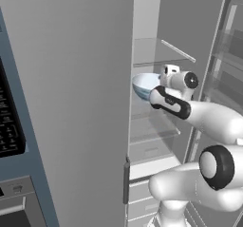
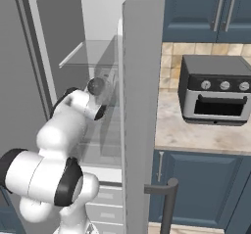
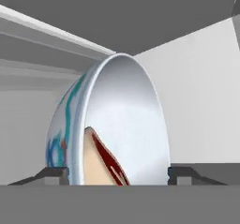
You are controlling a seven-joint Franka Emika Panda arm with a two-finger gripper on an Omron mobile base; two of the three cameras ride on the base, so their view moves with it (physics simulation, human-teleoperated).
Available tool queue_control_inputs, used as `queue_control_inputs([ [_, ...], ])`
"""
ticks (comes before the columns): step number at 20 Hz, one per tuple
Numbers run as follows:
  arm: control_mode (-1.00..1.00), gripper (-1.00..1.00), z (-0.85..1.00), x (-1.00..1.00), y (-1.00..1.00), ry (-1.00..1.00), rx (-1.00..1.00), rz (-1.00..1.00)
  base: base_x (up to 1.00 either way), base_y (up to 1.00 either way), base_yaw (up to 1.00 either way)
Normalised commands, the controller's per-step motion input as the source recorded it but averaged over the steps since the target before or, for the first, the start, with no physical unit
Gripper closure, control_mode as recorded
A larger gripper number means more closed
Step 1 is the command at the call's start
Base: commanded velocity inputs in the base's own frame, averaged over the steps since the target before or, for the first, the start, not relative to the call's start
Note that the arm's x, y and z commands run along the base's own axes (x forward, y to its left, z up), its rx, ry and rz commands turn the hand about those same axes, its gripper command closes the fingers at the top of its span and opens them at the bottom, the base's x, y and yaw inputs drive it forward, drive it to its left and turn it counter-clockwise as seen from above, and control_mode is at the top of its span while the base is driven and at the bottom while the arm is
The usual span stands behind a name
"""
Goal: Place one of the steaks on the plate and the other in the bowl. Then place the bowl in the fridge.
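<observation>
Glossy white bowl (image 1: 144, 85) with a blue-teal pattern outside sits inside the open fridge (image 1: 71, 79), at mid-shelf height, just ahead of the gripper (image 3: 119, 178). Whether its base is fully seated on the shelf I can't tell from these angles. One steak (image 3: 101, 160) is inside it, lying against the inner wall near the rim.

Handling, my read: bowl looks like glazed ceramic, so rigid, slick, chips if knocked against the shelf or the fridge walls. Moderate weight for its size. Steak is soft, limp and light; it will slide on the glaze if the bowl tips. The only sensible hold is a rim pinch, one finger inside and one outside, keeping the opening level.

Jaws: in the hand view the two dark fingertips (image 3: 51, 174) stand wide, one either side of the bowl's rim edge, with a visible gap, so not clamping it. Looks released, or very near it.

Arm pose: reaching forward from the base into the fridge compartment, forearm roughly horizontal, wrist turned so the hand camera sees the bowl edge-on and rolled sideways. In the right base view the wrist is tucked behind the open fridge door (image 2: 142, 105), close to its edge. Any retreat would need to go straight back to avoid the bowl and that door.
</observation>
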Motion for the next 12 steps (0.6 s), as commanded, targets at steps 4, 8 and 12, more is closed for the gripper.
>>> queue_control_inputs([
  [4,-1.0,-1.0,0.19,-0.29,0.23,-0.64,0.0,0.0,0.0,0.0,0.0],
  [8,-1.0,-1.0,0.88,-0.88,-0.24,-0.09,0.02,-0.02,0.0,0.0,0.0],
  [12,-1.0,-1.0,0.96,-1.0,-0.27,0.02,0.04,-0.08,0.0,0.0,0.0],
])
